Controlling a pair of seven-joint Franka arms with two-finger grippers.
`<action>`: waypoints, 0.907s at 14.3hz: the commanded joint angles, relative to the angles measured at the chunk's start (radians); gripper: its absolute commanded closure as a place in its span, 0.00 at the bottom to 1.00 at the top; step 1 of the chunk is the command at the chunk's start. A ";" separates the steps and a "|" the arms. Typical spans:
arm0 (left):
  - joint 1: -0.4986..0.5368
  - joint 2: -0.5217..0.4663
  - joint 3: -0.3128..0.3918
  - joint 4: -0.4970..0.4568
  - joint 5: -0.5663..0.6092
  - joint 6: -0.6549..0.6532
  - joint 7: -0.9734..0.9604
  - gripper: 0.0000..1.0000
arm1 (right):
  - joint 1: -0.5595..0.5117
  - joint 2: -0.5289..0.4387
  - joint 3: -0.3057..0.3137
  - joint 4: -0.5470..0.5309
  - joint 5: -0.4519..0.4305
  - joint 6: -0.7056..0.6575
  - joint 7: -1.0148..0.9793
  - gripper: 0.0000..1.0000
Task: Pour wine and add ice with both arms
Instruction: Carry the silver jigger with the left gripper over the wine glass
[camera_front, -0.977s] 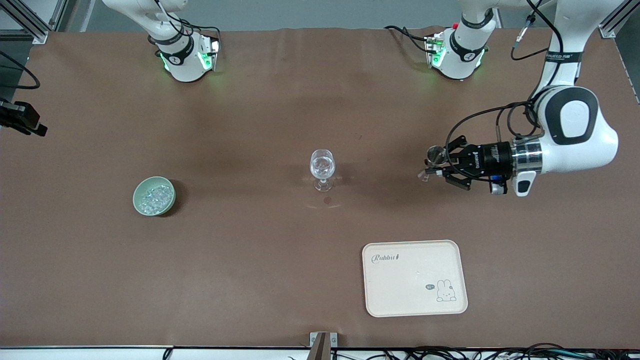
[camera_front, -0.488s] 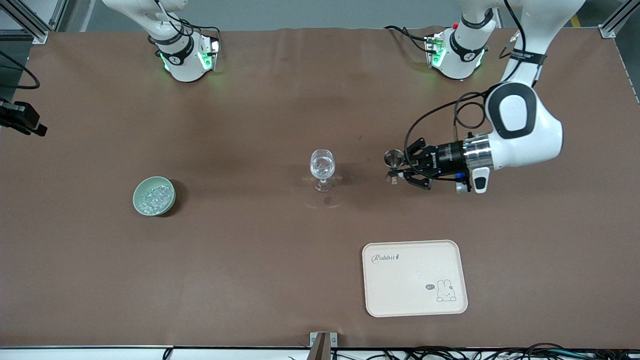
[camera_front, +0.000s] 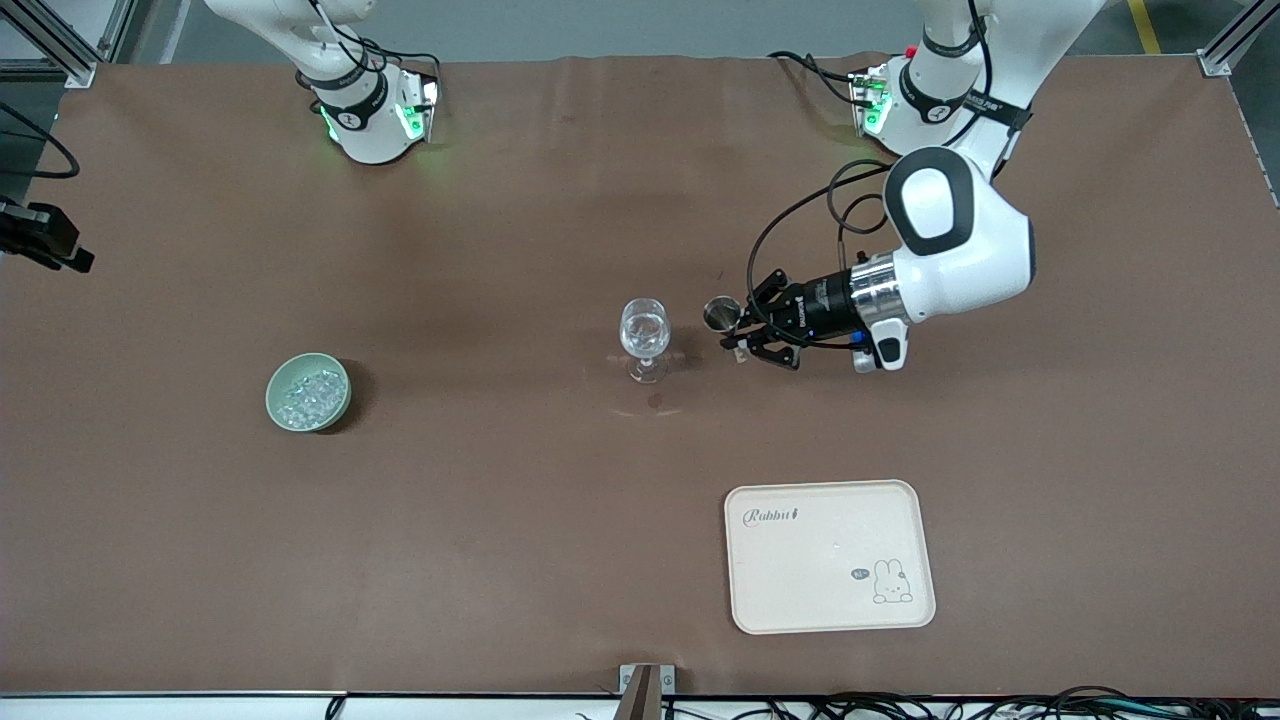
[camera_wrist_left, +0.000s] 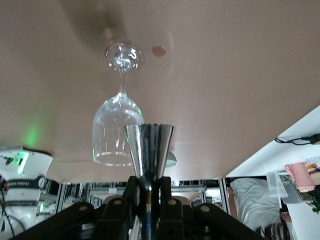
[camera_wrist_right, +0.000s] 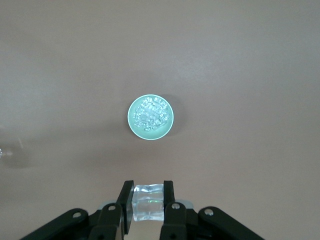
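A clear wine glass (camera_front: 645, 335) stands upright mid-table; it also shows in the left wrist view (camera_wrist_left: 116, 130). My left gripper (camera_front: 740, 335) is shut on the stem of a steel jigger cup (camera_front: 720, 314), held upright just beside the glass toward the left arm's end (camera_wrist_left: 150, 150). A heap of ice (camera_front: 308, 393) fills a pale green bowl (camera_front: 275, 395) toward the right arm's end. My right gripper (camera_wrist_right: 148, 197) hangs high over that bowl (camera_wrist_right: 131, 120), shut on one clear ice cube (camera_wrist_right: 148, 202). It is at the left edge of the front view.
A cream tray (camera_front: 830, 555) with a rabbit print lies nearer the front camera than the left gripper. A small dark spot (camera_front: 655, 401) marks the brown table just in front of the glass. Both arm bases stand along the table's back edge.
My left arm has swung from the left arm's end of the table toward the wine glass, carrying the jigger. Glass, bowl and tray have not moved.
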 joint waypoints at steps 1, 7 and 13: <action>-0.016 0.036 -0.033 0.022 0.068 0.065 -0.045 0.97 | -0.007 -0.009 0.003 -0.007 0.008 0.001 -0.011 0.99; -0.045 0.036 -0.067 0.051 0.296 0.111 -0.195 0.97 | -0.007 -0.008 0.003 -0.009 0.008 0.001 -0.011 0.99; -0.055 0.093 -0.119 0.117 0.705 0.131 -0.485 0.97 | -0.007 -0.008 0.003 -0.009 0.008 0.001 -0.011 0.99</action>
